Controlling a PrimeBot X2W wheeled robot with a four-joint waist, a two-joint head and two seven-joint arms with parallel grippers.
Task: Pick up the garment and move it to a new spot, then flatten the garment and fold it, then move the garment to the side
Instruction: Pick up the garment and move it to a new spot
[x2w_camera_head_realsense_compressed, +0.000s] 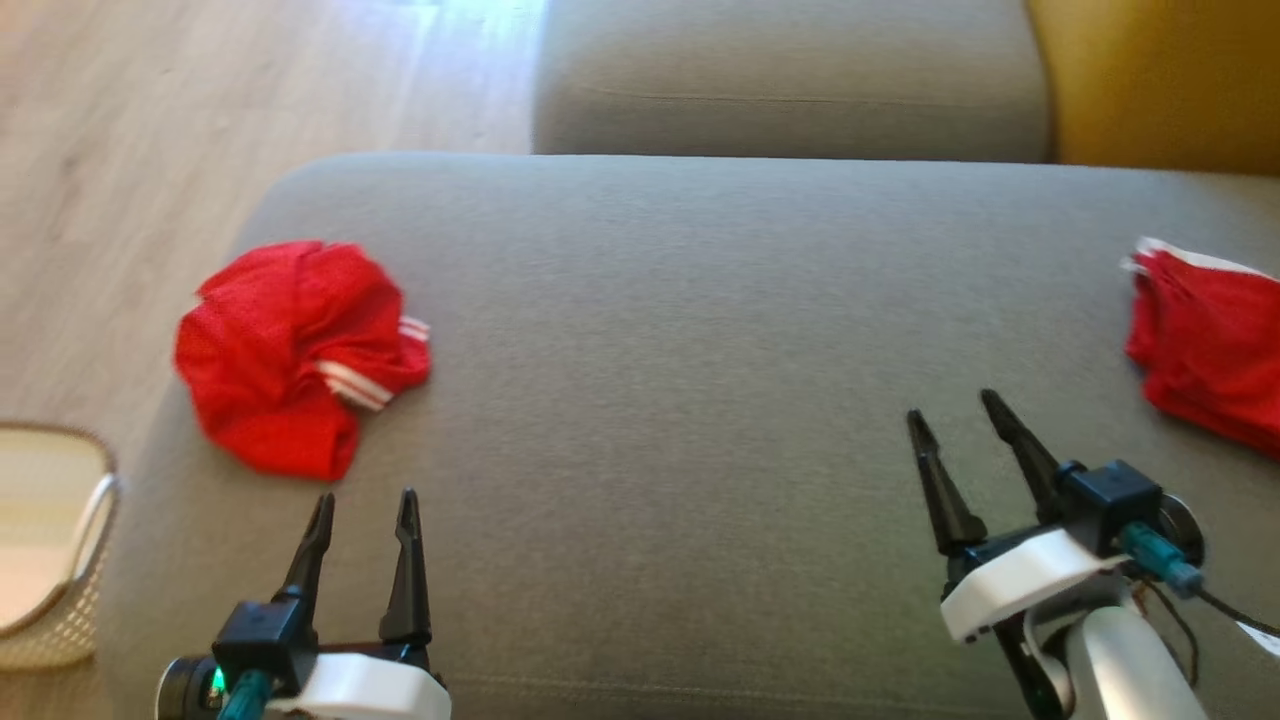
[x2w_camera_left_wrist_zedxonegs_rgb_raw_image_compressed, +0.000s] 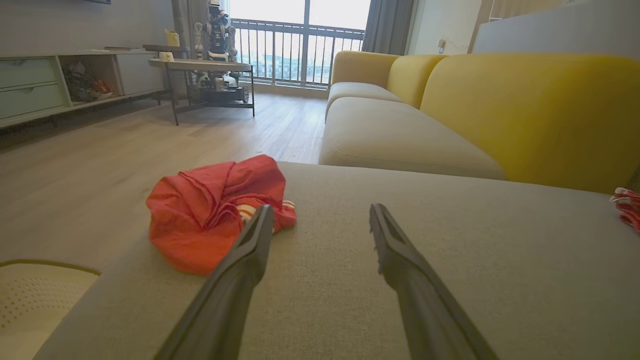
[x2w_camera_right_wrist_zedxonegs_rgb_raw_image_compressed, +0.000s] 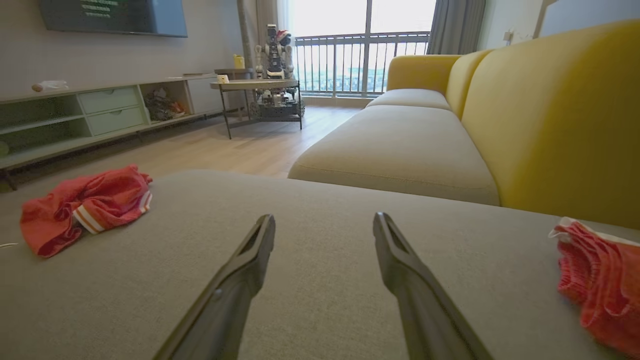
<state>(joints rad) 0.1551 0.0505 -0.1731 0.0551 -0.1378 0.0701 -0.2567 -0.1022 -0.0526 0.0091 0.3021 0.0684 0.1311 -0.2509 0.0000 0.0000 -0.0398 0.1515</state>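
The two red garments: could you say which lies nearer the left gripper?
The crumpled striped garment, just beyond the left gripper; the other garment lies far right.

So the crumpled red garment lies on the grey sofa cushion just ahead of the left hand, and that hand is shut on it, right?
No. The left hand is open and empty, apart from the red garment, which does lie crumpled on the grey sofa cushion just ahead of it. The head view shows this.
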